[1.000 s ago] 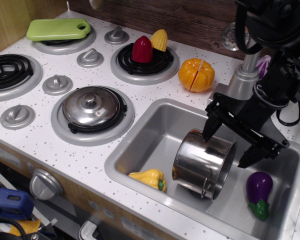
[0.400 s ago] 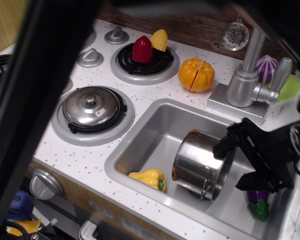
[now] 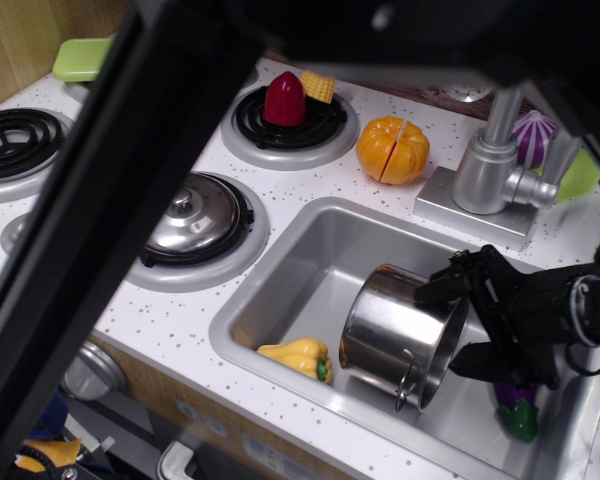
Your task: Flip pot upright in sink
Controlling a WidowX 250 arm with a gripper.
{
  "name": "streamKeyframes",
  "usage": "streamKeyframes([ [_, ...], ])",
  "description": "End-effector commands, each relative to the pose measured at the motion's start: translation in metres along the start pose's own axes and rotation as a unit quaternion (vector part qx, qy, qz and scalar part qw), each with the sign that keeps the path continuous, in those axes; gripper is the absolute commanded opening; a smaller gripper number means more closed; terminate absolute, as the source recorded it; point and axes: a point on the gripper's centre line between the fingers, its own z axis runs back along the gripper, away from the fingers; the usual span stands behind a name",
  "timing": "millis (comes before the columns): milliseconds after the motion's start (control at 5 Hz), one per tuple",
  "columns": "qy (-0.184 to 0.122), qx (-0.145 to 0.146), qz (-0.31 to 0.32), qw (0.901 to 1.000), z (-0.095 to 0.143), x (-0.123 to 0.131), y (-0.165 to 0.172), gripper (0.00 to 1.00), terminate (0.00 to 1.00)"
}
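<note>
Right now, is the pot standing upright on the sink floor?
No. The pot lies tipped on its side in the sink, its open mouth facing right toward the claw.

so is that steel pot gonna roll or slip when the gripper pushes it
Probably both. The pot lies on its curved side on the smooth sink floor, so it could roll. Its polished wall looks slippery. The open gripper at its rim may grip better there.

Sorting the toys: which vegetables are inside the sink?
The yellow pepper left of the pot, and the purple eggplant at the sink's right end.
</note>
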Motion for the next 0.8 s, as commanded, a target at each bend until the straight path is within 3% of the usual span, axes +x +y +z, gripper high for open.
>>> streamKeyframes([
  [0,-0.020,-0.001,-0.011,0.9997,0.003,0.000,0.021,1.00,0.00],
  [200,-0.034,-0.002,-0.013,0.9993,-0.005,-0.007,0.032,0.00,0.00],
  [400,-0.046,-0.010,0.000,0.9989,-0.009,-0.007,0.032,0.00,0.00],
  [600,-0.051,-0.039,0.011,0.9978,-0.009,-0.008,0.034,0.00,0.00],
])
